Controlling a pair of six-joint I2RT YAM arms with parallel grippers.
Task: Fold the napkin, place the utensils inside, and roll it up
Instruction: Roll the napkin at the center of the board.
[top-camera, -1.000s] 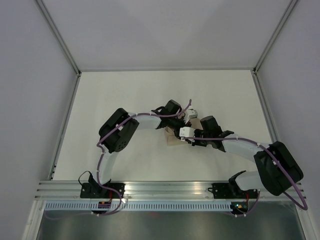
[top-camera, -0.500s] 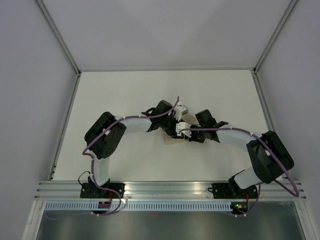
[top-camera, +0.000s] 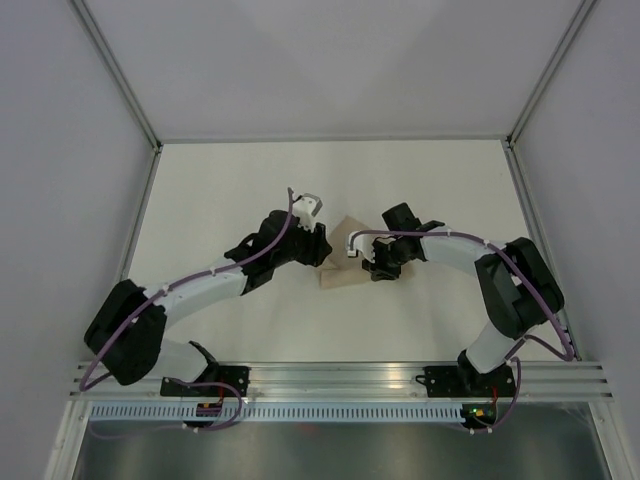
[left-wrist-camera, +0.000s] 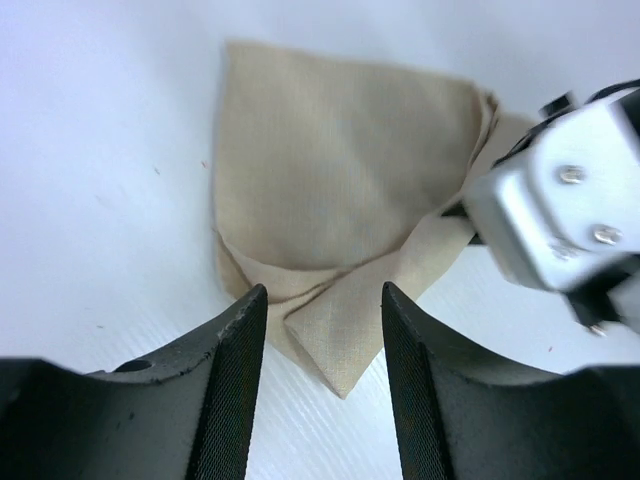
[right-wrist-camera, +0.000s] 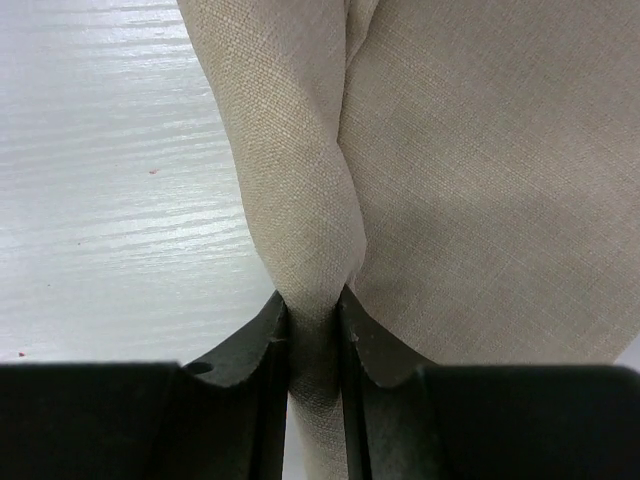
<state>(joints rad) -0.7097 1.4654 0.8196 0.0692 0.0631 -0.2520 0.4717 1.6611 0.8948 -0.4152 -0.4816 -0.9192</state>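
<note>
The tan-beige napkin (top-camera: 347, 262) lies folded on the white table between my two grippers. In the left wrist view the napkin (left-wrist-camera: 340, 170) shows layered folds with a corner pointing toward my open, empty left gripper (left-wrist-camera: 322, 330), which stands just short of that corner. My right gripper (right-wrist-camera: 313, 325) is shut on a pinched fold of the napkin (right-wrist-camera: 300, 180) at its right side; it also shows in the top view (top-camera: 366, 252). My left gripper (top-camera: 318, 246) sits at the napkin's left edge. No utensils are in view.
White table (top-camera: 250, 190) bounded by grey walls and a metal rail at the near edge (top-camera: 330, 375). The right gripper's white body (left-wrist-camera: 560, 210) shows at the right of the left wrist view.
Both arms have drawn apart, uncovering the napkin between them. The left gripper has backed off to the napkin's left edge; the right gripper stays on its fold.
</note>
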